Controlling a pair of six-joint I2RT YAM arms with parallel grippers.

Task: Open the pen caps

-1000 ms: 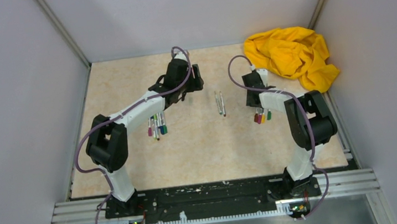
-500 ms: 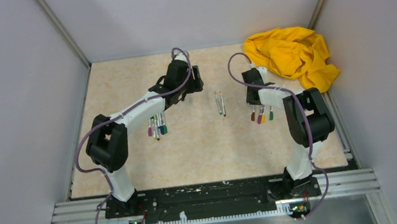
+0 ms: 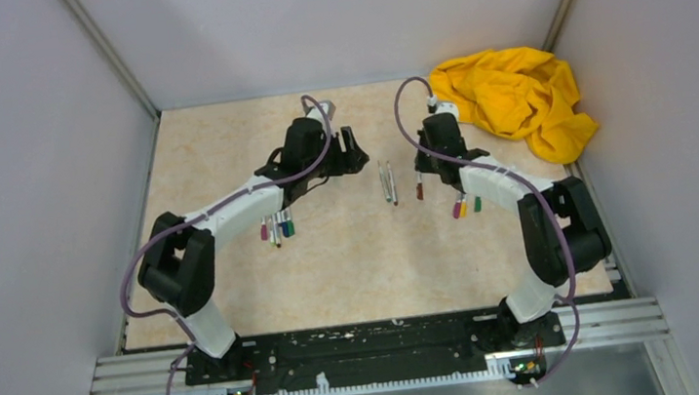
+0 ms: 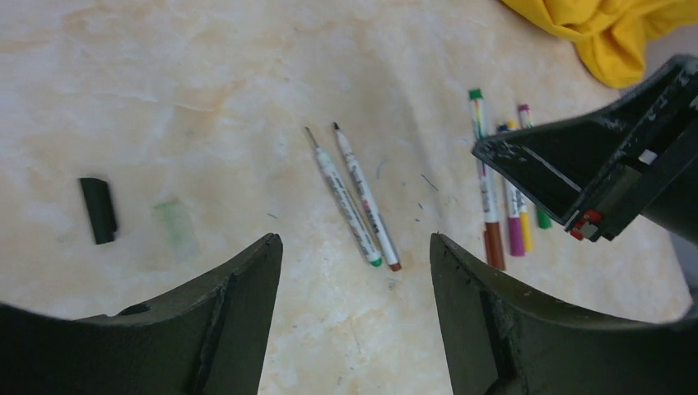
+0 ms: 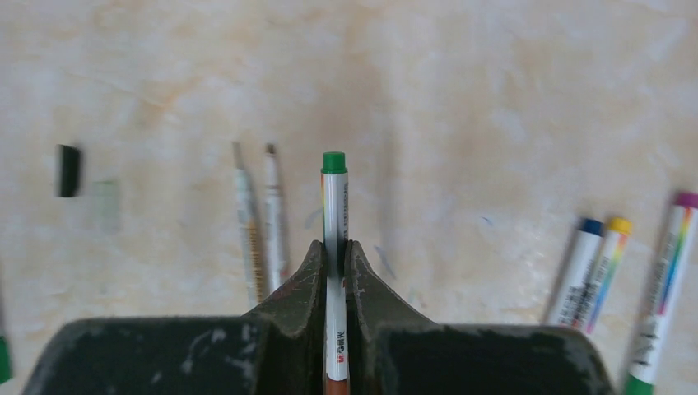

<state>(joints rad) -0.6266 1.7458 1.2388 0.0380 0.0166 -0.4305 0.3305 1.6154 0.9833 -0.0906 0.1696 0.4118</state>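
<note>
While the right gripper (image 5: 333, 247) clamps a thin white pen barrel (image 5: 334, 206), I log the grip as full: both fingers press the barrel and no gap shows. The barrel lies along the gripper's own axis, its green end (image 5: 332, 162) sticking out ahead and its brown bullet-shaped plastic cap (image 4: 494, 247) at the back, on the pen. From the top camera the pen's long axis runs near-to-far over the beige marbled table (image 3: 237, 288), cap toward the arm bases. It sits just right of two uncapped grey-white pens (image 3: 388, 182), which lie side by side on much the same line, tips away from the bases.

The left gripper (image 4: 354, 243) hangs wide open, gripping nothing; its wrist camera sees the two bare pens between the fingers.

Loose on the table: a short dark cap (image 4: 99, 210) and a pale green translucent cap (image 4: 174, 229), near each other but apart, left of the bare pens.

Capped pens lie in a right cluster (image 3: 465, 207) and a left cluster (image 3: 277, 227), coloured caps toward the bases. A crumpled yellow cloth (image 3: 512, 97) fills the far right corner.
</note>
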